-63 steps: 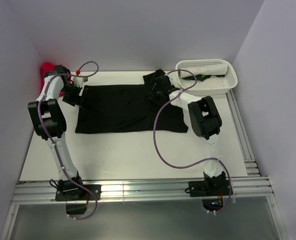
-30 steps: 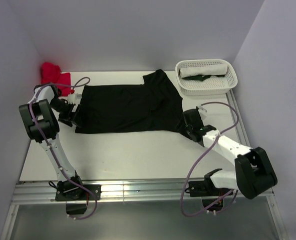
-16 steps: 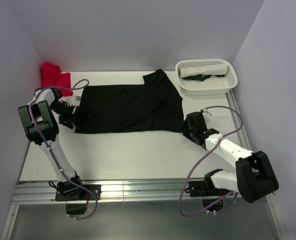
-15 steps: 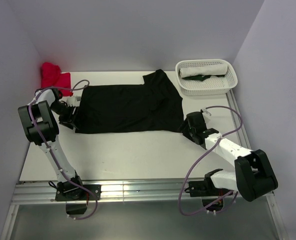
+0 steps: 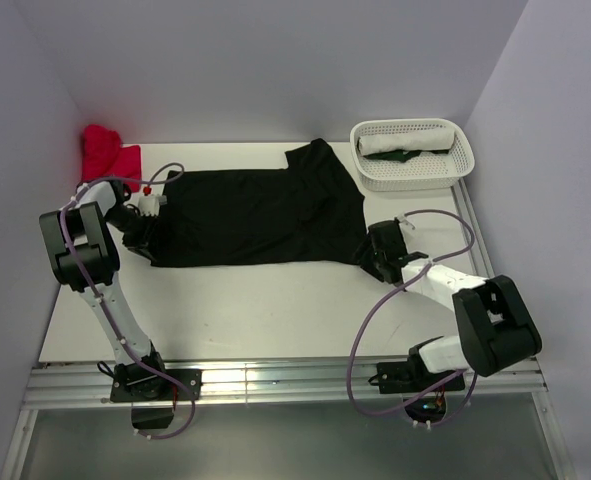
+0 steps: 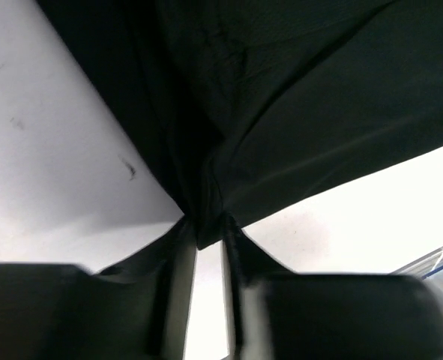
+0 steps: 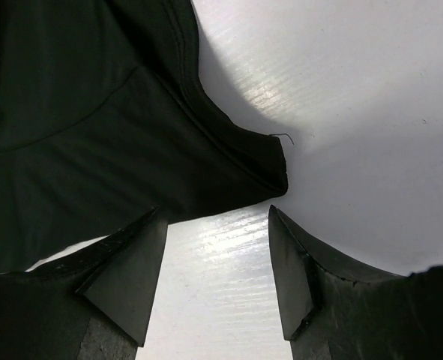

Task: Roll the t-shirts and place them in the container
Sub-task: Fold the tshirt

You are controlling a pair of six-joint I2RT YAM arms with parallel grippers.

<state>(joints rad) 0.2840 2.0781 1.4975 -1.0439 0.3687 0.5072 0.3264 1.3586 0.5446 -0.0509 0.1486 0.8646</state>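
Black t-shirt (image 5: 255, 215) lies spread flat on the tabletop (image 5: 275, 300), from centre toward 12 o'clock. Left end effector (image 6: 208, 229) pinches its 8 o'clock corner. Right end effector (image 7: 215, 217), jaws apart, faces the 4 o'clock hem corner.

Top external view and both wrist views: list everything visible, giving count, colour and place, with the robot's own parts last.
black t-shirt: one, black, spread flat mid-table.
red t-shirt: one, red, bunched in the far left corner.
basket: one, white, perforated, far right corner.
white t-shirt: one, white, rolled, in the basket.
dark green t-shirt: one, dark green, in the basket beside the white one.
table: one, white.
left gripper: one, dark, pinching the black t-shirt's left near corner.
right gripper: one, dark, open at the shirt's right near corner.
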